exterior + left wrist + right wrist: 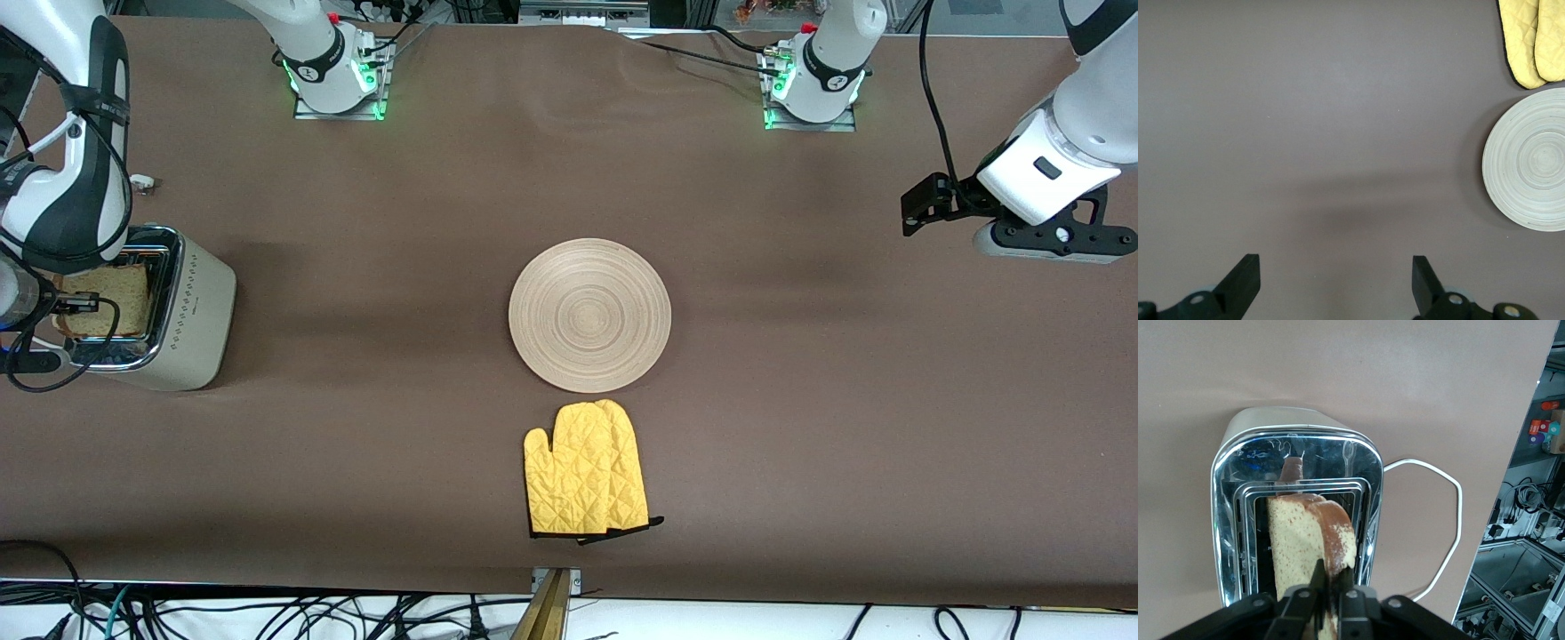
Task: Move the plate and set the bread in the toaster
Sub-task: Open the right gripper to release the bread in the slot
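Note:
The cream toaster (191, 320) stands at the right arm's end of the table. The brown bread slice (107, 298) stands partly down in one of its slots. My right gripper (67, 307) is over the toaster, shut on the slice's crust edge. In the right wrist view the bread (1305, 533) leans in the chrome-topped toaster (1298, 433), pinched in the right gripper (1333, 577). The wooden plate (589, 315) lies at the table's middle and also shows in the left wrist view (1528, 160). My left gripper (1053, 242) waits open and empty (1336, 280) over bare table at the left arm's end.
A yellow oven mitt (587, 484) lies just nearer the front camera than the plate, and its edge shows in the left wrist view (1531, 40). The toaster's white cord (1438, 520) loops on the table beside it, close to the table's edge.

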{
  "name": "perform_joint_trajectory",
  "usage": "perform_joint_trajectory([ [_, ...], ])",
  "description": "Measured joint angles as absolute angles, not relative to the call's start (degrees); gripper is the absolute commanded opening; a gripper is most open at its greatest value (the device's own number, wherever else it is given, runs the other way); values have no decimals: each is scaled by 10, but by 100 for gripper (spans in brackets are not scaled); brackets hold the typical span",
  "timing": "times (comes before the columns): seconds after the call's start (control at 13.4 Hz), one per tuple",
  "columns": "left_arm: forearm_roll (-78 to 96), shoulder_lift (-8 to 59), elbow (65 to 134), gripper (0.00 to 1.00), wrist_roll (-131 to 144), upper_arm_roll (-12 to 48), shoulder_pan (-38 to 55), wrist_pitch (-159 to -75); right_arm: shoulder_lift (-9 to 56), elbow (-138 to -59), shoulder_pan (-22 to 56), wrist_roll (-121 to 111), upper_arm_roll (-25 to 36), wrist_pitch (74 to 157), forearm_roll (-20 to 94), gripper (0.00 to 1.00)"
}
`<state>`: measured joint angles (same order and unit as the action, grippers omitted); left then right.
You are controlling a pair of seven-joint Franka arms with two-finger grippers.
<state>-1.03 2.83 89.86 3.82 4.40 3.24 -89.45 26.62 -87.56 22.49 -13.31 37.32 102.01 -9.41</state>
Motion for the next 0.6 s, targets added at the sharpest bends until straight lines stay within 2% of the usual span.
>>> perform_joint_trajectory([
  [0.15,-10,28,899,100,38,44,32,-894,266,-875,226,-132,372,1020,-91,89],
  [0.22,-10,28,899,100,38,44,32,-894,266,-875,226,-131,372,1019,-89,100],
  [0.6,-10,28,899,100,38,44,32,-894,266,-865,228,-120,372,990,-71,100],
])
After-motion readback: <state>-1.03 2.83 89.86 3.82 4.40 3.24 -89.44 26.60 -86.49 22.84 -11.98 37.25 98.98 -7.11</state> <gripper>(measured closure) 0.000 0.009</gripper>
